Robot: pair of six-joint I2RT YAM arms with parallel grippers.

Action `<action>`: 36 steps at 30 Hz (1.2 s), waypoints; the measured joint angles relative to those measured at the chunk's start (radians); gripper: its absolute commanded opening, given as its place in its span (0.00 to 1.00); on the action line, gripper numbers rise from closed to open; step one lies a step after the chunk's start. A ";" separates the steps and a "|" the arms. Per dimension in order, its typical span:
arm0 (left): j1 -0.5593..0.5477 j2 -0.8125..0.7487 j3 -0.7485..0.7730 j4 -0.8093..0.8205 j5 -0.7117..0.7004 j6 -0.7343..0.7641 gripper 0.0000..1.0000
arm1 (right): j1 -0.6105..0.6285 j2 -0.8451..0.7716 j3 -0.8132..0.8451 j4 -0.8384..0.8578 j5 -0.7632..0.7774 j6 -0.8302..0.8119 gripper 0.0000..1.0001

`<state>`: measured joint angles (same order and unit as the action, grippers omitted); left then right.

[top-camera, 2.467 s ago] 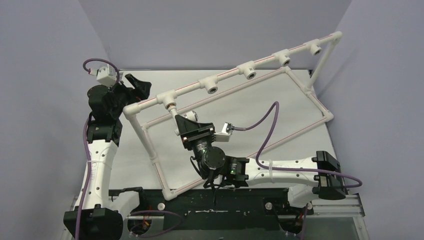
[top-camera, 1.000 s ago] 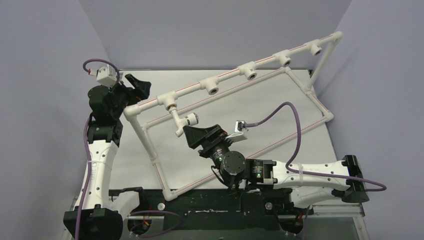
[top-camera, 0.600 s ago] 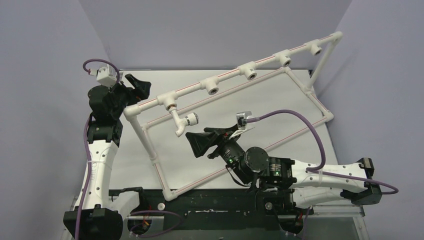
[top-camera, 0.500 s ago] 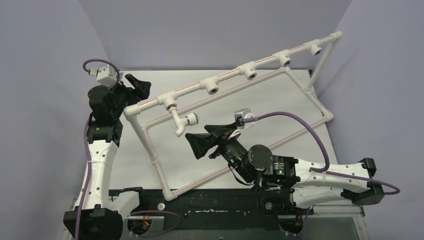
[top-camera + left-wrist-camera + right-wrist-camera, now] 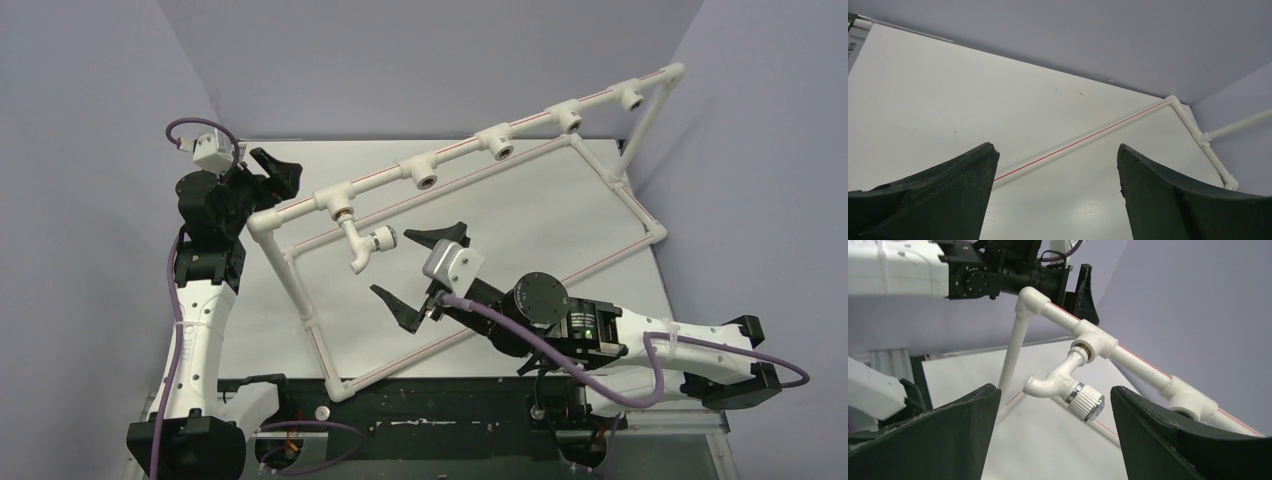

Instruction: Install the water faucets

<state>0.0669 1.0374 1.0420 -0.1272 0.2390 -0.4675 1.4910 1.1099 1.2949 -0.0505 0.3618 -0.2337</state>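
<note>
A white water faucet (image 5: 360, 243) with a ribbed knob hangs from the leftmost tee socket (image 5: 337, 203) of the raised pipe rail, spout pointing down. In the right wrist view the faucet (image 5: 1064, 379) sits a short way ahead of my fingers, brass thread in the tee, knob (image 5: 1087, 402) toward me. My right gripper (image 5: 392, 262) (image 5: 1054, 391) is open just right of the faucet, touching nothing. My left gripper (image 5: 280, 172) (image 5: 1058, 152) stands open behind the frame's left elbow (image 5: 262, 220), nothing between its fingers.
The white pipe frame (image 5: 600, 170) lies across the table, its raised rail carrying four bare tee sockets (image 5: 497, 143) toward the far right. A purple cable (image 5: 520, 335) trails along my right arm. Purple walls close the back and sides.
My right gripper, earlier around the faucet's knob, has backed off to the right and rolled its wrist over. The faucet stays in the tee. The left arm has not moved.
</note>
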 measured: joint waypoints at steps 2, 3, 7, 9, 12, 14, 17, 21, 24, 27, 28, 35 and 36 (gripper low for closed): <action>0.000 0.000 0.000 0.000 0.000 0.000 0.87 | 0.005 0.005 0.007 -0.030 -0.030 -0.114 0.85; 0.000 0.000 0.000 0.000 0.000 0.000 0.87 | 0.009 0.008 0.010 -0.042 -0.041 -0.171 0.85; 0.000 0.000 0.000 0.000 0.000 0.000 0.86 | 0.016 0.031 0.012 -0.091 -0.076 -0.379 0.87; 0.000 0.000 0.000 0.000 0.000 0.000 0.87 | 0.023 0.045 0.012 -0.103 -0.079 -0.480 0.87; 0.000 0.000 0.000 -0.001 0.000 0.000 0.87 | 0.036 0.058 0.003 -0.098 -0.070 -0.620 0.87; 0.000 0.000 0.000 -0.001 0.000 0.000 0.87 | 0.044 0.067 -0.005 -0.090 -0.051 -0.713 0.87; 0.000 0.000 0.000 -0.001 0.000 0.000 0.87 | 0.049 0.092 -0.019 -0.060 -0.015 -0.833 0.87; 0.000 0.000 0.000 -0.002 0.000 0.000 0.87 | 0.053 0.150 -0.043 0.004 0.062 -0.989 0.86; 0.000 0.000 0.000 -0.002 0.000 0.000 0.87 | 0.053 0.205 -0.065 0.062 0.119 -1.091 0.84; 0.000 0.000 0.000 -0.003 0.000 0.000 0.87 | 0.047 0.250 -0.088 0.121 0.165 -1.171 0.82; 0.000 0.000 0.000 -0.003 0.000 0.000 0.87 | 0.045 0.260 -0.096 0.142 0.178 -1.194 0.81; 0.000 0.000 0.000 -0.003 0.000 0.000 0.87 | 0.014 0.309 -0.114 0.295 0.240 -1.288 0.72; 0.000 0.000 0.000 -0.003 0.000 0.000 0.87 | 0.010 0.314 -0.114 0.317 0.245 -1.294 0.70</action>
<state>0.0669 1.0374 1.0420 -0.1299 0.2390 -0.4671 1.5009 1.4239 1.1805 0.2668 0.6071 -1.5280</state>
